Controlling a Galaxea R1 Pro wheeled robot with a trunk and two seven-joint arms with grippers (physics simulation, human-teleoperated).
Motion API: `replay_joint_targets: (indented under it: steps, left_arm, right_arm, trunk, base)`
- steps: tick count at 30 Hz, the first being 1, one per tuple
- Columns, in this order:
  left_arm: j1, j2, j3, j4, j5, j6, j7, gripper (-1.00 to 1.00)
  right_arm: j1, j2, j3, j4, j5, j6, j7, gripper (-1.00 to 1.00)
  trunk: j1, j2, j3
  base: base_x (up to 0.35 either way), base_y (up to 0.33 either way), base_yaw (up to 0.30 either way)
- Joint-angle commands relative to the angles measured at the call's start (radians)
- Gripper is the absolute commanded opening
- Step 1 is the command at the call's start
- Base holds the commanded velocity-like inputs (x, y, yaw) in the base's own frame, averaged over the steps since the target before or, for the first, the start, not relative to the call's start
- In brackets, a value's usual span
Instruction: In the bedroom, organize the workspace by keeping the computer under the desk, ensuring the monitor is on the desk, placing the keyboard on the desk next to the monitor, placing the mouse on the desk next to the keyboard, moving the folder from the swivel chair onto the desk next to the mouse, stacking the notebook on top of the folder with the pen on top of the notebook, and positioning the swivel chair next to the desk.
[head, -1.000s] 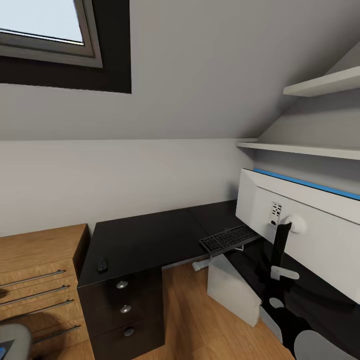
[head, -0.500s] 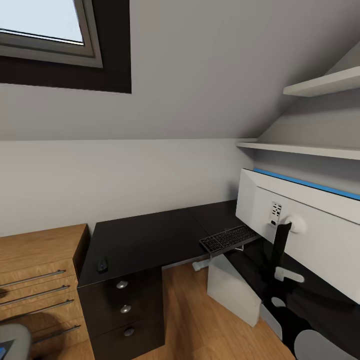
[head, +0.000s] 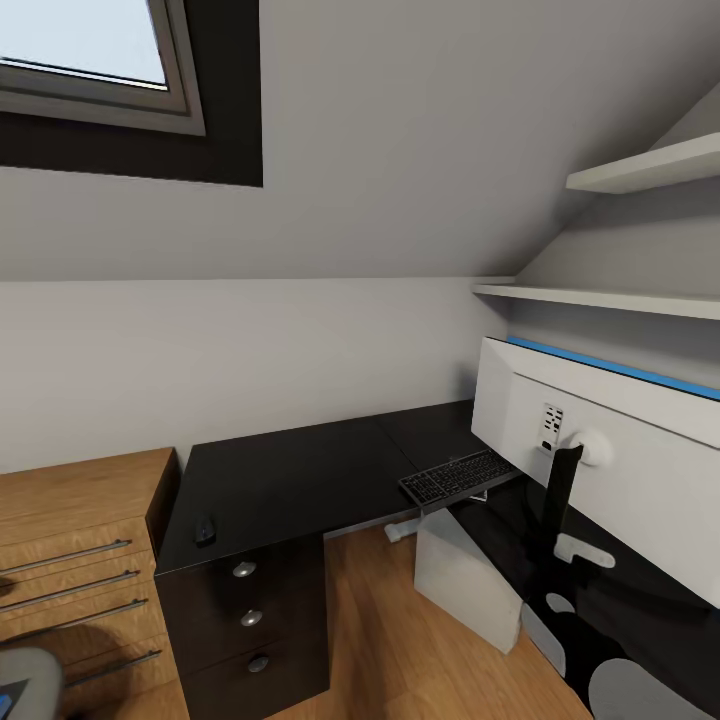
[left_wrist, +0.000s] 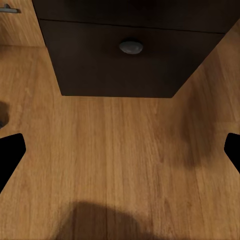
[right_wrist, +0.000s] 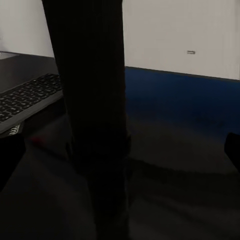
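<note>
The black desk (head: 290, 475) runs along the wall and turns toward me at the right. On that right wing stands the monitor (head: 620, 470), its white back facing me, on a black stand (head: 560, 490). The keyboard (head: 458, 478) overhangs the desk's inner edge. The mouse (head: 205, 530) lies near the front left corner, above the drawers. The light grey computer (head: 465, 580) sits tilted on the floor under the desk. A corner of the swivel chair (head: 25, 680) carries a blue sliver, the folder (head: 10, 695). My right gripper (right_wrist: 120, 155) is open with the stand (right_wrist: 92, 100) between its fingers. My left gripper (left_wrist: 120, 152) hangs open over the floor.
A light wooden drawer cabinet (head: 70, 540) adjoins the desk's left end. White shelves (head: 640, 170) hang on the right wall under the sloping ceiling. The desk's lowest drawer (left_wrist: 130, 47) faces my left gripper across wooden floor (left_wrist: 120, 165). A small white object (head: 400, 531) lies below the desk edge.
A white part of my right arm beside the monitor stand has slid slightly right and down. Everything else holds still.
</note>
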Motion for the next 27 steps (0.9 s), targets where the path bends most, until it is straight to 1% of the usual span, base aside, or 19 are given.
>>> replay_joint_targets:
  steps: [1,9,25,27]
  left_arm:
    - [-0.001,0.001,-0.009,-0.001,0.004,-0.003,0.008,1.00]
    - [-0.001,0.001,-0.009,0.000,0.004,-0.003,0.008,1.00]
    - [-0.001,0.001,-0.010,-0.001,0.004,-0.003,0.008,1.00]
    - [-0.001,0.000,-0.014,-0.001,0.003,-0.017,0.007,1.00]
  right_arm:
    - [-0.001,-0.001,0.009,0.000,-0.009,-0.015,-0.005,1.00]
    - [-0.001,0.000,0.009,0.000,-0.010,-0.045,-0.005,1.00]
    - [-0.001,0.003,0.013,-0.001,-0.005,-0.051,-0.006,1.00]
    - [-0.001,0.003,0.012,0.000,-0.001,-0.051,-0.006,1.00]
  trunk:
    - [0.000,-0.001,-0.001]
    - [0.000,-0.001,-0.001]
    - [0.000,-0.001,-0.001]
    - [0.000,-0.001,-0.001]
  base:
    - [0.000,0.000,0.000]
    - [0.000,0.000,0.000]
    - [0.000,0.000,0.000]
    - [0.063,0.000,0.000]
